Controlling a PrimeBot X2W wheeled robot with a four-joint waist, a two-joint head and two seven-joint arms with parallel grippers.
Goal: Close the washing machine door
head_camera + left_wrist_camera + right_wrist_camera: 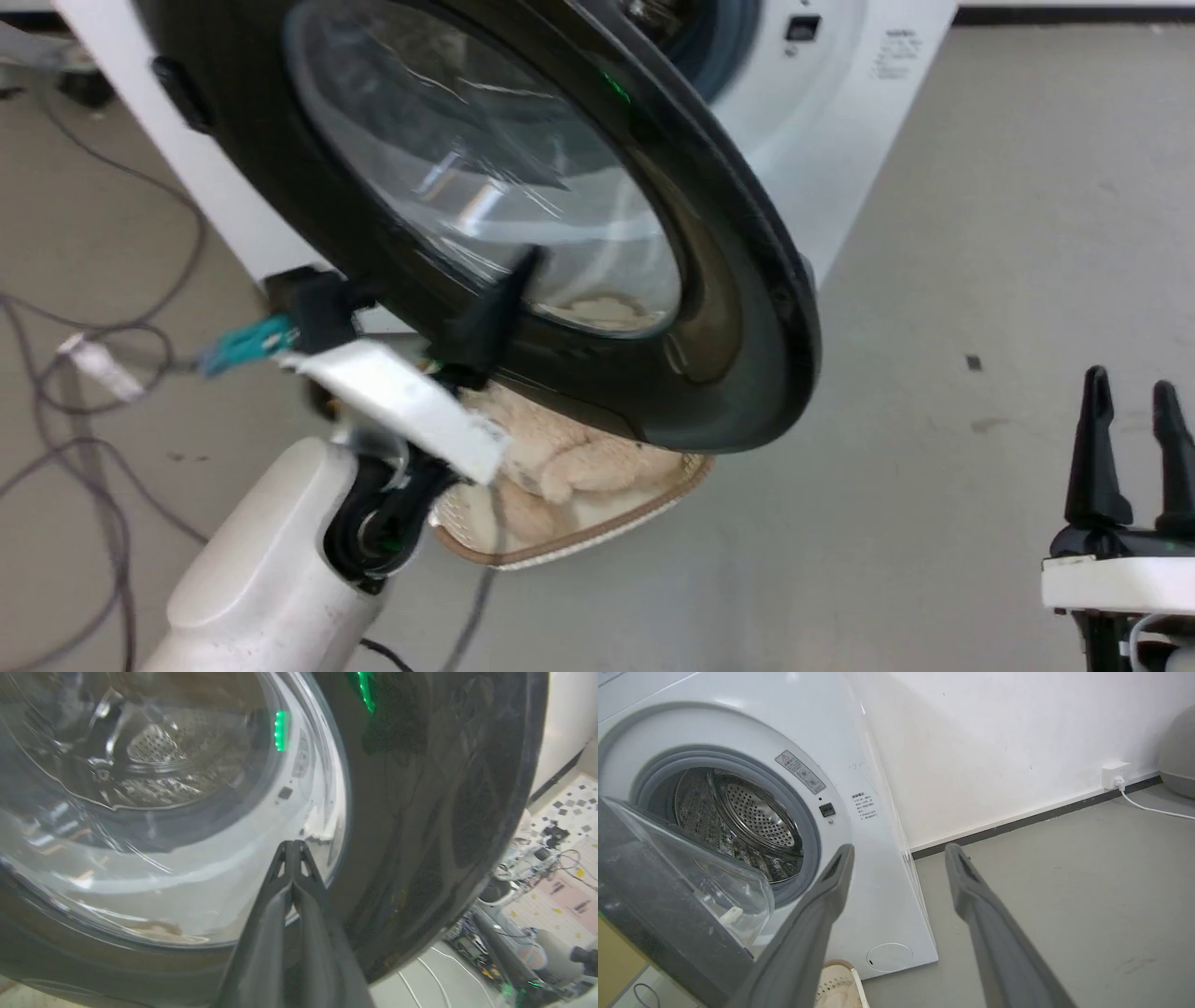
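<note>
The washing machine door (747, 308), round and glossy black with a bulging glass window, stands partly open and swung out from the white washing machine (840, 140). My left gripper (518, 280) is shut with nothing between its fingers, and its tips are in front of the door's outer face at the window's lower edge. The left wrist view shows the shut left gripper (293, 845) at the rim of the glass (140, 868), with the drum visible through it. My right gripper (1130, 392) hangs open at the lower right, away from the door. In the right wrist view I see the washing machine (882, 896), its steel drum (738, 816) and the door's inner side (668, 914).
A woven basket (579, 532) holding a cream plush toy sits on the floor under the door. Loose cables (93, 392) trail over the grey floor at the left. To the machine's right are a white wall and a socket (1113, 772) with a plugged cord.
</note>
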